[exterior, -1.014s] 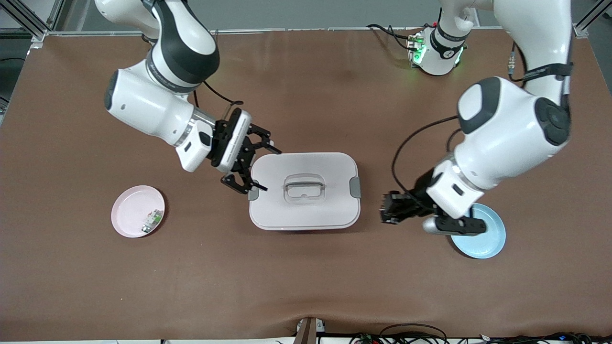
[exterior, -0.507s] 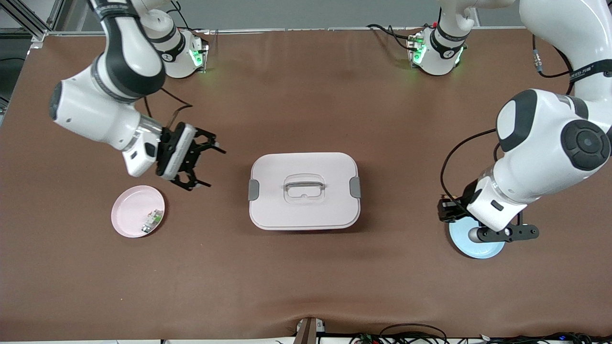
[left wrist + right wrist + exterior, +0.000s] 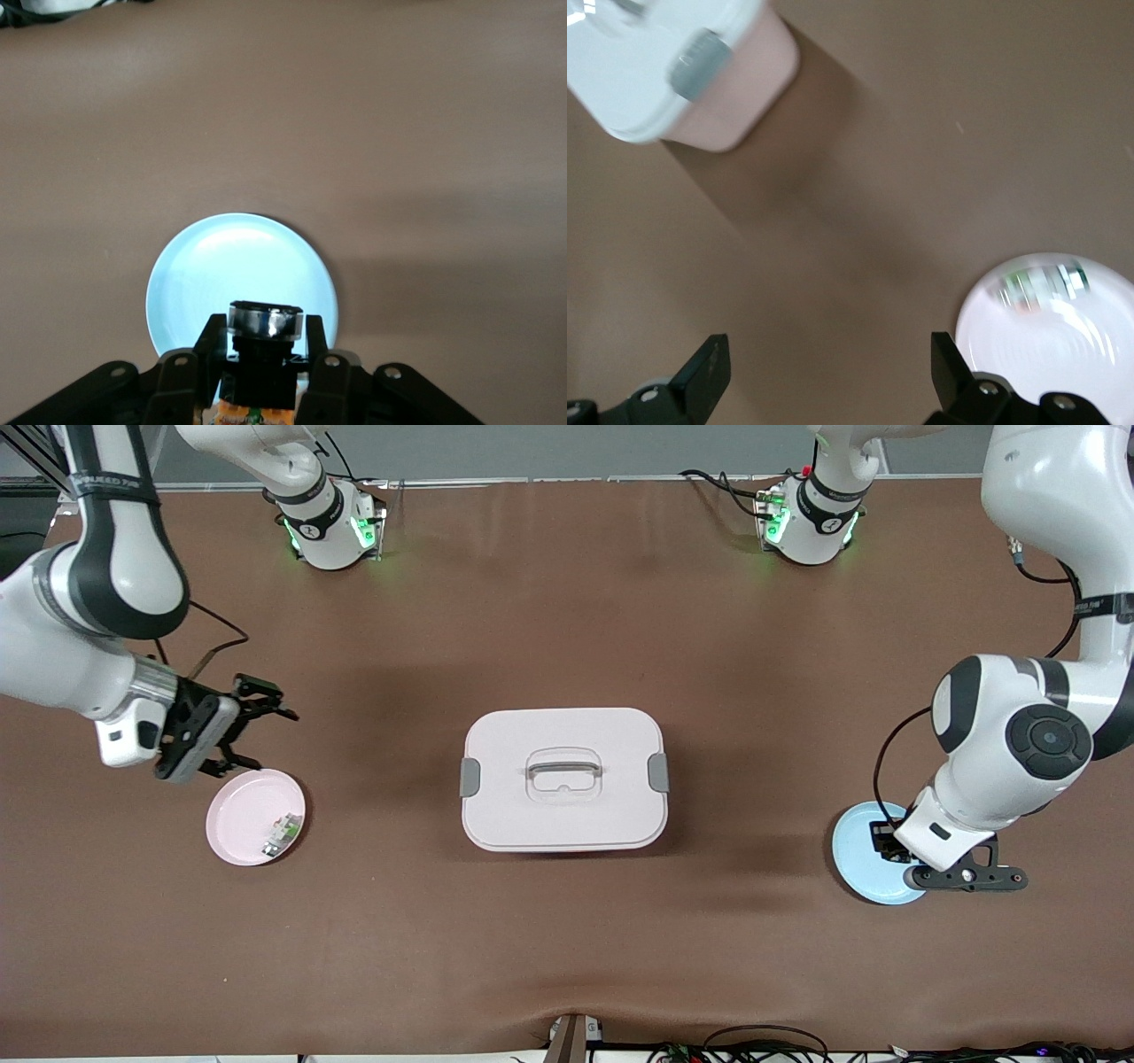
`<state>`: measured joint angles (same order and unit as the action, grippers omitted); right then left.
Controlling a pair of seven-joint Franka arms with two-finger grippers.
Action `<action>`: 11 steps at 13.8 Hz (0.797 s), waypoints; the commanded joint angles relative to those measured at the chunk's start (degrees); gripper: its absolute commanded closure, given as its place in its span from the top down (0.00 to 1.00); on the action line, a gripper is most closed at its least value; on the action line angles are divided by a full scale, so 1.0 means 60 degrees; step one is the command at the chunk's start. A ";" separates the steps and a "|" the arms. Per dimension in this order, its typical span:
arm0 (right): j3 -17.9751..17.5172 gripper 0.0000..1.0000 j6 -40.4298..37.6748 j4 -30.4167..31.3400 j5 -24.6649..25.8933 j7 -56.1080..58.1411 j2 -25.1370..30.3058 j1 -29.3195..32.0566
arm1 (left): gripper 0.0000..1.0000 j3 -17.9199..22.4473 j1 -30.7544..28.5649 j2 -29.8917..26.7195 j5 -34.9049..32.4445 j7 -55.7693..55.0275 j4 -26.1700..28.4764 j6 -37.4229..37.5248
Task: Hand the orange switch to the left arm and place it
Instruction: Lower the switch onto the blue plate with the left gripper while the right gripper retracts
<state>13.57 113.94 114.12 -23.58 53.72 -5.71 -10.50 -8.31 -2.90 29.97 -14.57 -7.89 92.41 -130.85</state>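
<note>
In the left wrist view the orange switch (image 3: 266, 354), a small black cylinder with a shiny cap and an orange end, sits between the fingers of my left gripper (image 3: 266, 335), which is shut on it over the blue plate (image 3: 239, 266). From the front, the left gripper (image 3: 882, 841) hangs over that blue plate (image 3: 852, 855) at the left arm's end, mostly hidden under its wrist. My right gripper (image 3: 271, 737) is open and empty above the table beside the pink plate (image 3: 235, 815). The white box (image 3: 563, 779) stands mid-table between the two arms.
A small white-and-green part (image 3: 282, 833) lies in the pink plate and also shows in the right wrist view as the white-and-green part (image 3: 1041, 283). A corner of the box (image 3: 673, 62) with a grey latch shows there too. Brown mat surrounds everything.
Both arms pulled away from the box. The left gripper carried the switch out over the blue plate. The right gripper, still open, swung toward the pink plate.
</note>
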 commanded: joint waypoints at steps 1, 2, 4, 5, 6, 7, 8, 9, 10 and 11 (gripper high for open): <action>-0.0167 1.00 -0.0502 -0.0049 0.1186 -0.2412 0.0293 0.0504 | 0.00 -0.0095 -0.0292 0.0116 -0.0441 0.1074 0.0537 -0.0823; -0.0167 1.00 -0.0780 -0.0297 0.1669 -0.3363 0.0293 0.0563 | 0.00 -0.0109 -0.0467 0.0204 -0.0457 0.2139 0.0493 -0.0896; -0.0167 1.00 -0.1511 -0.0897 0.2490 -0.5762 0.0293 0.0564 | 0.00 -0.0139 -0.0672 0.0438 -0.0340 0.4250 0.0405 -0.0970; -0.0167 1.00 -0.1805 -0.1233 0.2741 -0.7138 0.0293 0.0564 | 0.00 -0.0153 -0.0731 0.0599 -0.0325 0.4883 0.0405 -0.0985; -0.0167 1.00 -0.1997 -0.1512 0.2758 -0.8385 0.0293 0.0578 | 0.00 -0.0153 -0.0790 0.0746 -0.0325 0.5426 0.0405 -0.1086; -0.0167 1.00 -0.2100 -0.1820 0.2773 -0.9267 0.0293 0.0578 | 0.00 -0.0168 -0.0907 0.0878 -0.0325 0.5968 0.0405 -0.1189; -0.0167 1.00 -0.2275 -0.2084 0.2773 -0.9581 0.0308 0.0578 | 0.00 -0.0183 -0.0995 0.1009 -0.0296 0.6597 0.0390 -0.1219; -0.0167 1.00 -0.2509 -0.2492 0.2773 -0.9569 0.0308 0.0636 | 0.00 -0.0197 -0.1039 0.1141 -0.0165 0.7343 0.0318 -0.1277; -0.0167 1.00 -0.2743 -0.2845 0.2845 -0.9555 0.0308 0.0666 | 0.00 -0.0183 -0.1040 0.1186 0.0083 0.8032 0.0259 -0.1278; -0.0196 1.00 -0.2920 -0.3138 0.3034 -0.9555 0.0308 0.0666 | 0.00 -0.0197 -0.1054 0.1201 0.0448 0.8706 0.0258 -0.1278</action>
<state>13.34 99.28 99.05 -7.49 -1.74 -4.19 -7.63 -8.64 -8.50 36.68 -14.75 36.90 94.89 -138.09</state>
